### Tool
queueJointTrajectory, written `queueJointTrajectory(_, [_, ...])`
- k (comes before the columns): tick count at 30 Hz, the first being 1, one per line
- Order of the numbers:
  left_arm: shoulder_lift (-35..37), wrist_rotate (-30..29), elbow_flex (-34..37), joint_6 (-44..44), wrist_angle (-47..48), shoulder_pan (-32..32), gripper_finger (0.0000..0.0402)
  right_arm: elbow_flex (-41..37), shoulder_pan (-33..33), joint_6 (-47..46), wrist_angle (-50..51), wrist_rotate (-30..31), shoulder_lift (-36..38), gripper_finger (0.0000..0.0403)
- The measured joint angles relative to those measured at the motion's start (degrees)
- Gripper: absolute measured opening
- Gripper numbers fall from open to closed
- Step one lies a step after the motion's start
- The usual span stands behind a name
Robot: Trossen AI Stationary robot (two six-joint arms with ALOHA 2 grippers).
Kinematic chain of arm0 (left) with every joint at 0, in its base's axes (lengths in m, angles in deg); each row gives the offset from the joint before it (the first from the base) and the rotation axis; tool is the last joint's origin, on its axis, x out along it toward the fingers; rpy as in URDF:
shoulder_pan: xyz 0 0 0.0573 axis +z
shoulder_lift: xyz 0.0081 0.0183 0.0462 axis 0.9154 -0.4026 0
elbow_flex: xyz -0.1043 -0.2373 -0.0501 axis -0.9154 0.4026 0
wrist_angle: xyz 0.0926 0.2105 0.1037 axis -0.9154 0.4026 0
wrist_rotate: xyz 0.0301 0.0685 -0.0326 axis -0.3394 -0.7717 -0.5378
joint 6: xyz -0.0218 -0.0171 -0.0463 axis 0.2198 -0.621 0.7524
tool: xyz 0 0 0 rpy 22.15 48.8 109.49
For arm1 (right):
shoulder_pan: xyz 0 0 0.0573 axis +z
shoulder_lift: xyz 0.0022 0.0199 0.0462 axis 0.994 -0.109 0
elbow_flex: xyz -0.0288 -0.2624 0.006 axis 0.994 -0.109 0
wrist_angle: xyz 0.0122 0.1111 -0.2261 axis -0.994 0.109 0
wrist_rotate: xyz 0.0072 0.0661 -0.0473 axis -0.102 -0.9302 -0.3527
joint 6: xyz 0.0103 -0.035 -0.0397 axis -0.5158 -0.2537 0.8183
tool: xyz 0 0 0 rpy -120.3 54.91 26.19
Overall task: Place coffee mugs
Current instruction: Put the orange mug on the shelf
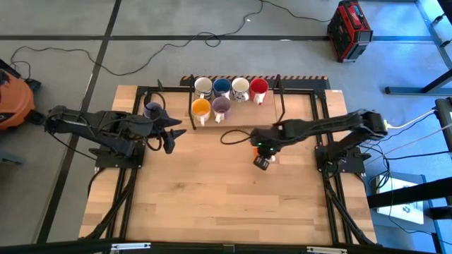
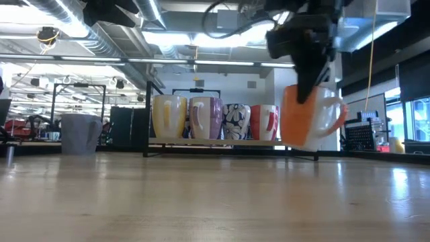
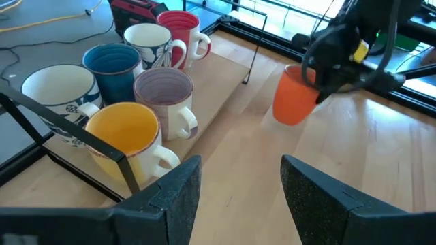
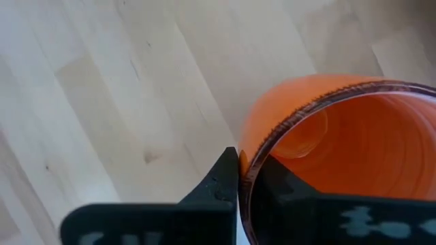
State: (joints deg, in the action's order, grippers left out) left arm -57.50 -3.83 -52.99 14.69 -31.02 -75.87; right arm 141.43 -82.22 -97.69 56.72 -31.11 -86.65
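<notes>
Right gripper is clamped on the rim of a glossy orange ceramic mug, holding it clear above the wooden desk. Beyond it, six mugs stand grouped at the desk's far edge. Left gripper waits nearby, fingers apart.

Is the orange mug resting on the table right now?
No. In the low view the orange mug hangs tilted, clear of the table, with the right pincer shut on its rim.
</notes>
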Motion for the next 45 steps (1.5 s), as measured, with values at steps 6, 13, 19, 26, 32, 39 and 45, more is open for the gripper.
queueJointTrajectory(6, [0.0,0.2,0.0,-0.6,-0.1,0.0,0.0196,7.8,-0.2,1.1,3.8,0.3,-8.6,0.0002])
queueJointTrajectory(13, [0.0,0.3,0.0,-1.0,-0.4,-0.1,0.0196,12.0,-0.5,-1.9,4.8,-2.5,-15.2,0.0005])
queueJointTrajectory(19, [0.0,0.3,0.0,-1.5,-0.6,0.0,0.0196,12.9,-0.4,-4.6,4.8,-3.3,-16.7,0.0014])
queueJointTrajectory(26, [0.0,0.3,0.0,-1.4,-0.7,-0.1,0.0196,12.9,-0.4,-7.6,4.6,-4.9,-16.8,0.0044])
queueJointTrajectory(32, [0.0,1.6,0.0,-1.4,-0.7,-0.1,0.0196,12.9,-0.4,-9.1,4.6,-5.4,-16.8,0.0102])
queueJointTrajectory(39, [0.0,1.9,0.0,-1.4,-0.6,-0.1,0.0196,13.9,-0.4,-8.9,7.1,-8.2,-15.2,0.0186])
queueJointTrajectory(45, [0.0,1.9,0.0,-1.5,-0.4,0.0,0.0196,17.2,-0.4,-8.3,8.3,-4.9,-10.5,0.0213])
